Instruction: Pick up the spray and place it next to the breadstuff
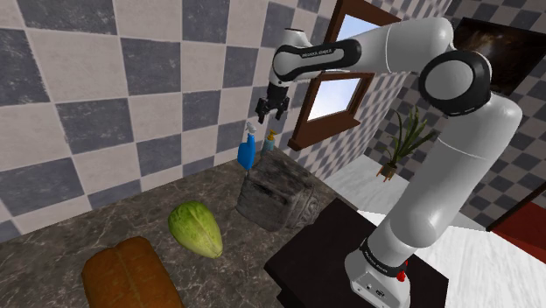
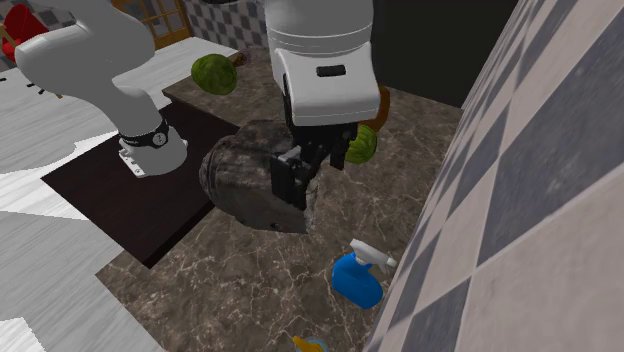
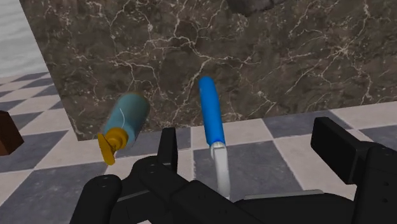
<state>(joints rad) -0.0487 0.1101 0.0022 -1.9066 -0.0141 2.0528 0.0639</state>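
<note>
The spray (image 1: 248, 154) is a blue bottle with a white nozzle, standing on the dark marble counter close to the checkered wall. My gripper (image 1: 271, 108) hangs open well above it and touches nothing. In the wrist view the spray (image 3: 210, 113) lies far below, between my fingers (image 3: 168, 150) but nearer one of them. From the second exterior view the gripper (image 2: 290, 182) hovers over the counter, with the spray (image 2: 358, 277) nearer the wall. The breadstuff (image 1: 131, 276) is a brown loaf at the shoulder view's lower left.
A teal bottle with an orange cap (image 3: 126, 121) stands right beside the spray. A grey stone-like block (image 1: 276, 198) sits next to them, and a green leafy head (image 1: 195, 228) lies between it and the loaf. The dark stand (image 1: 328, 249) borders the counter.
</note>
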